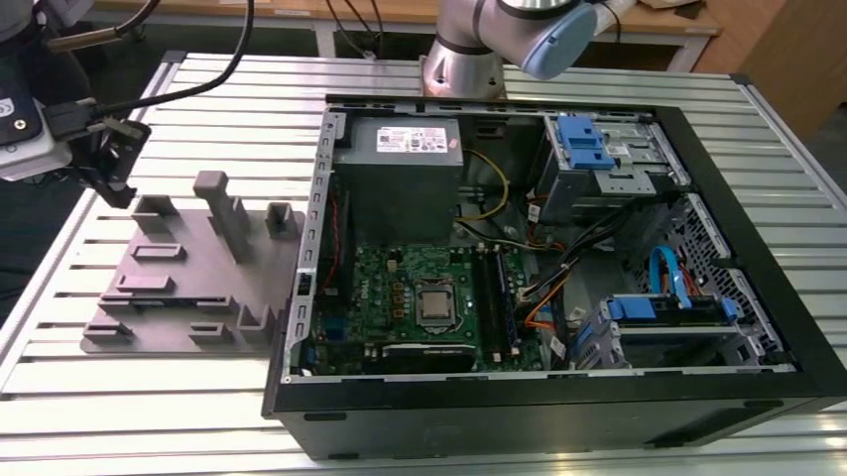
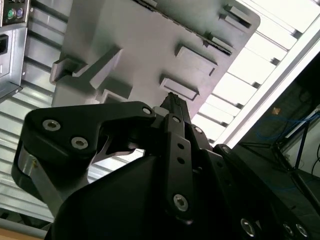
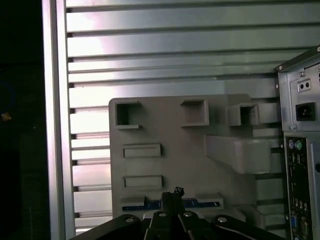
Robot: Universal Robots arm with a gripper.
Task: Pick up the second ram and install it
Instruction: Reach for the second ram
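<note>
Hovering my pincer [image 3: 172, 196] well above the plate [image 3: 165, 125], fingers pinched together and empty, I see the ram [image 3: 200, 203] lying in the plate's edge slot, well below the tips. Descending like this, I'd judge they would strike the board instead of straddling it. Beyond, the tall blocks [image 3: 235, 152] could snag the wrist. Farther off, the open case [image 1: 530, 416] sits on the bench [image 1: 133, 397].

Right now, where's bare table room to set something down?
Free: the table slats between the grey plate and the table's near edge in the exterior view, and those beyond the plate. Crowded: inside the open computer case.
</note>
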